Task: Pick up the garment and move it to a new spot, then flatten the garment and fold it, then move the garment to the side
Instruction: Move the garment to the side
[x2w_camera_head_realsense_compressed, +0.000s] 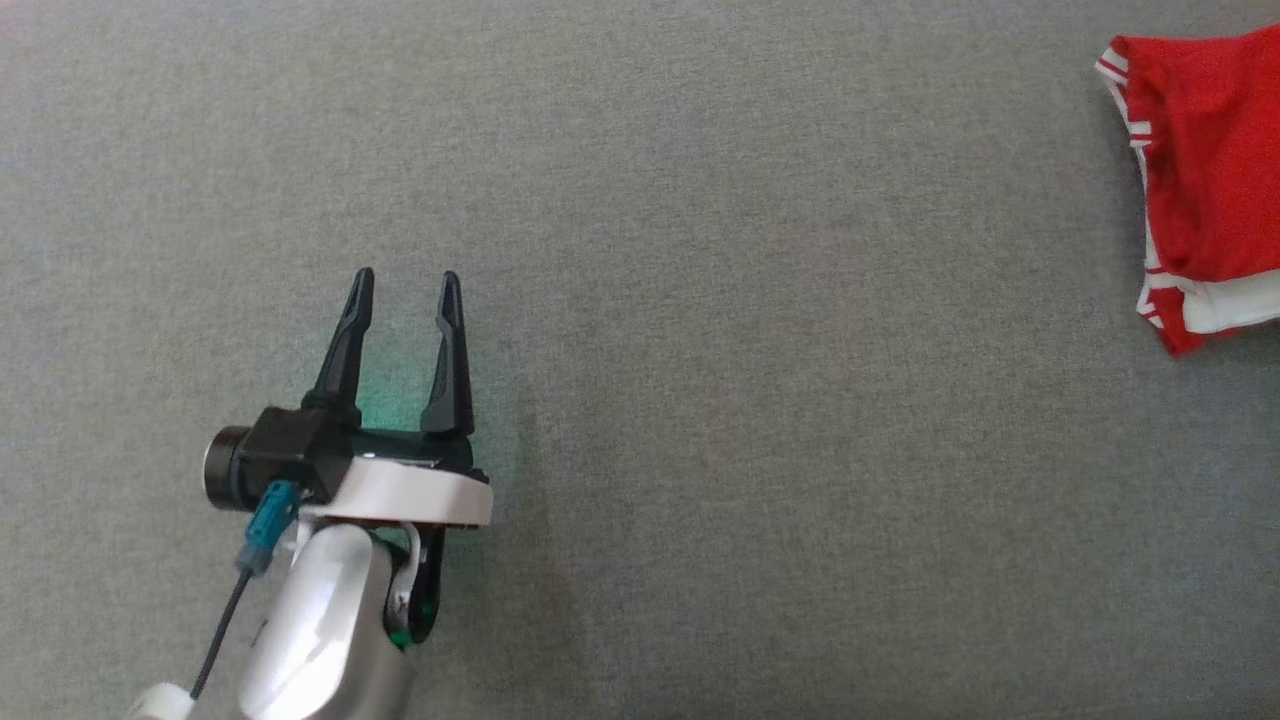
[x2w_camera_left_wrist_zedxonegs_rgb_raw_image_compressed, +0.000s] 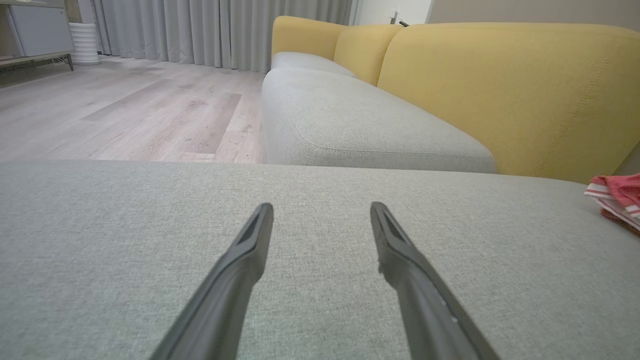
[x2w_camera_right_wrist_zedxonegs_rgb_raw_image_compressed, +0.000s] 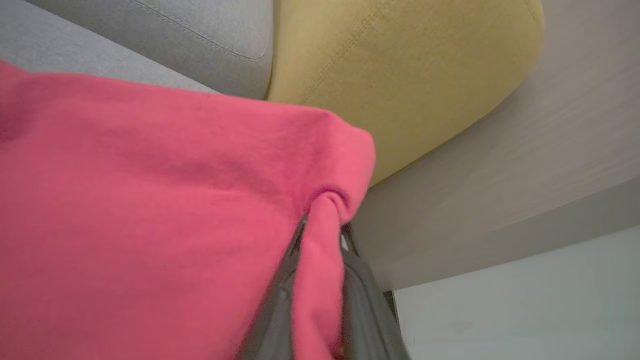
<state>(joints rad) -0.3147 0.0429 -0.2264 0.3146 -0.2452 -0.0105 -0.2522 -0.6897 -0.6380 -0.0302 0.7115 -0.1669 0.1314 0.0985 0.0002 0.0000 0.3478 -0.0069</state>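
Head view: the left gripper (x2w_camera_head_realsense_compressed: 406, 275) hovers with fingers spread wide and empty over the grey seat cushion (x2w_camera_head_realsense_compressed: 760, 400). The red garment (x2w_camera_head_realsense_compressed: 1210, 170), white-striped and lying in layers, sits at the far right edge, well apart from it. Left wrist view: the wide fingers stand above the cushion, and beyond it are a yellow backrest (x2w_camera_left_wrist_zedxonegs_rgb_raw_image_compressed: 500, 90), wooden floor (x2w_camera_left_wrist_zedxonegs_rgb_raw_image_compressed: 125, 115) and grey curtains (x2w_camera_left_wrist_zedxonegs_rgb_raw_image_compressed: 215, 30). Right wrist view: the right gripper (x2w_camera_right_wrist_zedxonegs_rgb_raw_image_compressed: 322, 230) is pinched narrow on a fold of the garment. Judged stage: folding appears done, the move to the side is in hand, and release remains.
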